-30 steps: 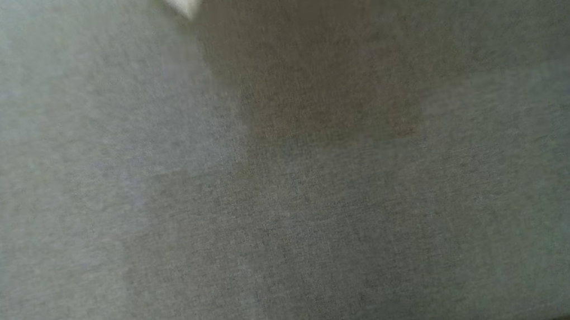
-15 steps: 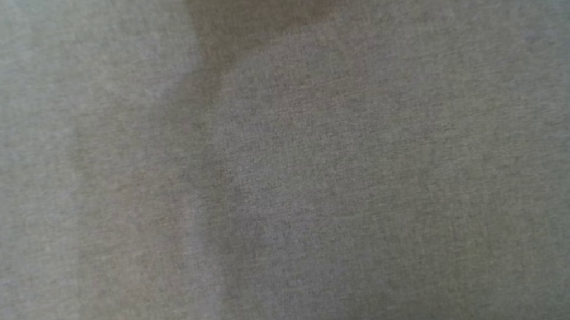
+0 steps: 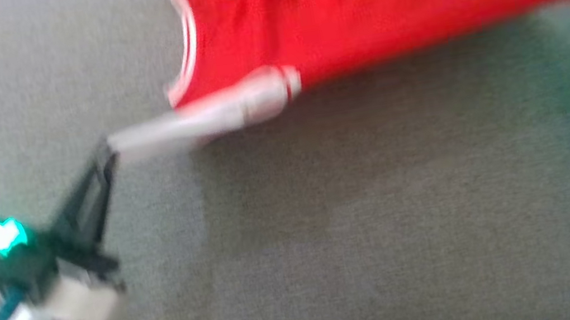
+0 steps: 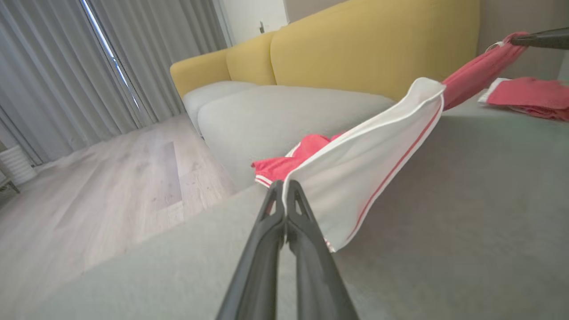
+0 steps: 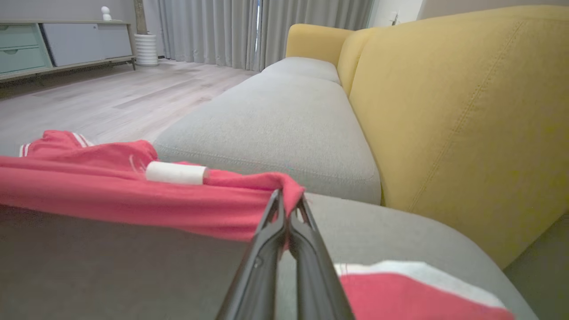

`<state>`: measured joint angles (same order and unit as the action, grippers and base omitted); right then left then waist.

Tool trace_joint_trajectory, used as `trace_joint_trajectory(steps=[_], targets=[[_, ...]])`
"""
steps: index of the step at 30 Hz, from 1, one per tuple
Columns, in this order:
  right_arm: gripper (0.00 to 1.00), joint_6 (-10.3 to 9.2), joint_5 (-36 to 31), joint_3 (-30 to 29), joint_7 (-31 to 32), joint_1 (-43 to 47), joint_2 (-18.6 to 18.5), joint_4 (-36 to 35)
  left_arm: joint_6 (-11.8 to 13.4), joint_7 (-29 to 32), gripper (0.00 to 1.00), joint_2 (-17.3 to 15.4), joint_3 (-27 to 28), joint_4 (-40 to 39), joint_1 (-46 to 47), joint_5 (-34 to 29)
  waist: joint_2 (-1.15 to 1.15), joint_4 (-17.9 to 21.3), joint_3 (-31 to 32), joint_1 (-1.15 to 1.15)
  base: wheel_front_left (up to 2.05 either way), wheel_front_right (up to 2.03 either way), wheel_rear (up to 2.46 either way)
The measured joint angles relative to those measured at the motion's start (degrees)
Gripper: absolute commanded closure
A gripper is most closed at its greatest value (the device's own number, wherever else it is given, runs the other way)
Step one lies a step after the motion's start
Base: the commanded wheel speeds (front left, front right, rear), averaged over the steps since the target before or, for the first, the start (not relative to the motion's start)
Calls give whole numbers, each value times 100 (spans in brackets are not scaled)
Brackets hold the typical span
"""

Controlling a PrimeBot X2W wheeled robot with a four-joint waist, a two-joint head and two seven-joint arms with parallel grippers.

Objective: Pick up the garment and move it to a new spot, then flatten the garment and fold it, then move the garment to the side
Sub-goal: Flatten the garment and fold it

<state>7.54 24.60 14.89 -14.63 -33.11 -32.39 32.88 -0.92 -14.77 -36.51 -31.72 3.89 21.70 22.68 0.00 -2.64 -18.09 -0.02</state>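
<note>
Head camera has swung: a red jersey (image 3: 342, 10) now hangs stretched over the grey sofa seat (image 3: 386, 235). Left fingers (image 4: 279, 200) pinch tight on its white trim, right fingers (image 5: 279, 209) on its red edge.

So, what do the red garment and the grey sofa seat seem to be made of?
Garment: probably a thin knit sports fabric, matte red with white trim; it drapes softly and pulls taut without creasing stiffly. Sofa seat: woven upholstery cloth, matte grey; a fine flecked weave and a stitched edge seam show.
</note>
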Motion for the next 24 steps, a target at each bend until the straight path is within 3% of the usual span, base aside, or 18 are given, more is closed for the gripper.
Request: trace_joint_trajectory(steps=[7,13,19,24], targets=[[100,0,-48,-146,0,1540,252,-389,202,1,100,168,40,-86,-1535,2,0,118,619,0,0,0,0],[100,0,-48,-249,0,2300,299,-606,205,5,100,225,2,65,-2364,69,0,245,923,0,0,0,0],[100,0,-47,-368,4,2783,366,-757,156,8,100,268,-31,212,-2436,154,0,267,955,1,0,0,0],[100,0,-45,-427,221,2669,377,-808,133,57,100,390,-32,445,-1812,100,0,233,777,2,0,0,0]])
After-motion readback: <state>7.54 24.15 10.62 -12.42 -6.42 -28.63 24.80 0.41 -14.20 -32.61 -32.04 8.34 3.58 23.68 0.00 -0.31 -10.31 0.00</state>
